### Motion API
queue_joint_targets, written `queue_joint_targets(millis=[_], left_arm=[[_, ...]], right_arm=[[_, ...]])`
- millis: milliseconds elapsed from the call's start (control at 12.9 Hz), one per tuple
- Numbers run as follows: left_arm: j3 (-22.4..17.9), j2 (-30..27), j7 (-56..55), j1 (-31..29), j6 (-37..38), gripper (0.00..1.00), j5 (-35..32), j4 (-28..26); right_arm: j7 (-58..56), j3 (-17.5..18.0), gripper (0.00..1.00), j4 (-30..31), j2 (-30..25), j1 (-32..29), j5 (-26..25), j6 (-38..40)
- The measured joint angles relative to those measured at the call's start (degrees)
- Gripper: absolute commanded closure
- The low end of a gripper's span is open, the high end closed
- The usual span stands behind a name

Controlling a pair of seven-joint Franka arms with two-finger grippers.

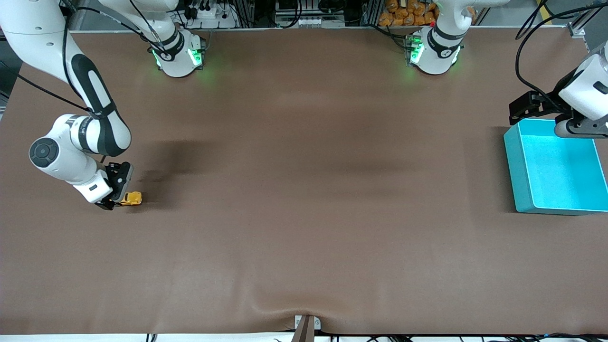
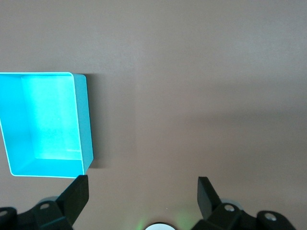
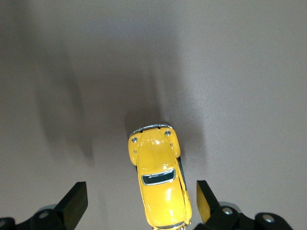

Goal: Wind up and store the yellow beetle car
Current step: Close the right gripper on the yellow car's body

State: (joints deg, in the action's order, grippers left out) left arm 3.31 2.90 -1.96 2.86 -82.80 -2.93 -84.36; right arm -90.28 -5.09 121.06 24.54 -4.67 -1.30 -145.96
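Observation:
The yellow beetle car (image 1: 131, 198) sits on the brown table near the right arm's end. In the right wrist view the car (image 3: 160, 184) lies between my right gripper's open fingers, closer to one finger (image 3: 205, 201), with a clear gap to the other. My right gripper (image 1: 114, 202) is low at the table, around the car's rear. The teal bin (image 1: 517, 171) stands at the left arm's end and also shows in the left wrist view (image 2: 82, 120). My left gripper (image 2: 142, 194) is open and empty, held up above the table beside the bin's farther corner.
The table's brown mat (image 1: 304, 190) has a raised fold at its near edge (image 1: 304, 308). The two arm bases (image 1: 178, 54) (image 1: 432, 52) stand along the farther edge.

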Motion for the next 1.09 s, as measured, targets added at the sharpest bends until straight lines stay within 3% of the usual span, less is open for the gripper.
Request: queue_joint_targets(millis=[543, 621, 776, 853, 1086], left_arm=[[0.0, 0.0, 0.0, 0.0, 0.0, 0.0, 0.0, 0.0], [0.0, 0.0, 0.0, 0.0, 0.0, 0.0, 0.0, -0.01], [0.0, 0.0, 0.0, 0.0, 0.0, 0.0, 0.0, -0.02], [0.0, 0.0, 0.0, 0.0, 0.0, 0.0, 0.0, -0.02], [0.0, 0.0, 0.0, 0.0, 0.0, 0.0, 0.0, -0.03]], right_arm=[[-0.39, -0.07, 0.0, -0.55, 1.67, -0.22, 0.0, -0.96], [-0.65, -0.07, 0.13, -0.57, 1.93, -0.25, 0.0, -1.31], [-1.58, -0.07, 0.84, -0.89, 2.5, -0.33, 0.0, -1.81], [-1.72, -0.08, 1.0, -1.18, 2.74, -0.36, 0.0, -1.84], [-1.99, -0.09, 1.0, -1.99, 2.84, -0.39, 0.0, -2.07]])
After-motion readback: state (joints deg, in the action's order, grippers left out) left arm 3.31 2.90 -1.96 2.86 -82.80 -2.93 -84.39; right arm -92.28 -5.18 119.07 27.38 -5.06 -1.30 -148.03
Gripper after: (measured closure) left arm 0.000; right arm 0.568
